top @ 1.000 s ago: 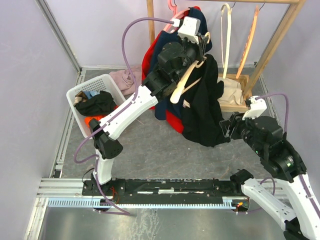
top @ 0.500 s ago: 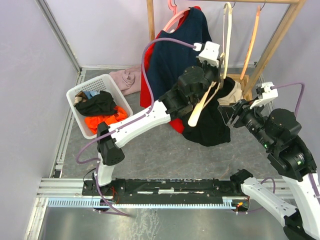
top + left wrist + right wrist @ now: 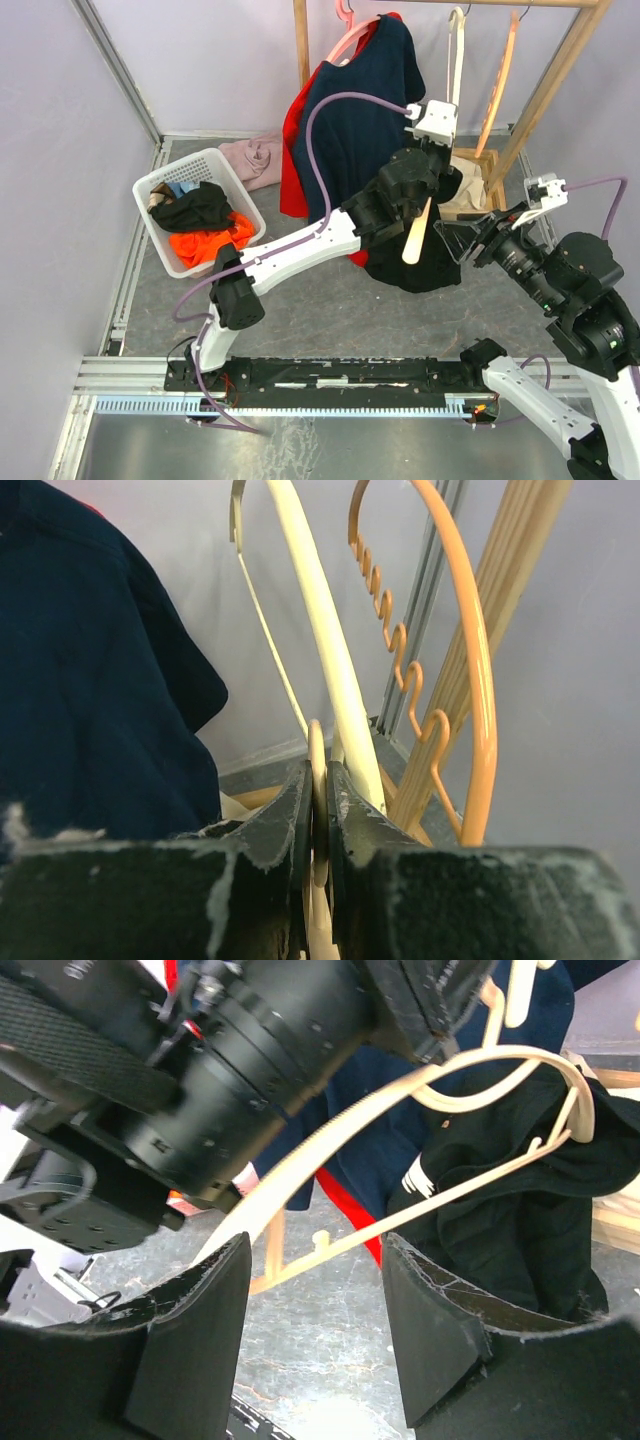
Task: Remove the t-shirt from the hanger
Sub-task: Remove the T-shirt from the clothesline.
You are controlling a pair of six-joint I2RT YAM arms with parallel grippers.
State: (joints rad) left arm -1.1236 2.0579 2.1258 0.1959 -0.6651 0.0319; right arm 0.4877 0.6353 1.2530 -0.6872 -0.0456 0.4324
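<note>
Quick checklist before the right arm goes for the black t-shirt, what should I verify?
1. Left gripper clamped on the hanger: ok.
2. Right gripper open for a grab: ok.
3. Black t-shirt off the hanger: ok.
4. Cloth between the right fingers: not ok, the shirt lies beyond them.
5. Shirt free of the wooden rack: cannot tell.
</note>
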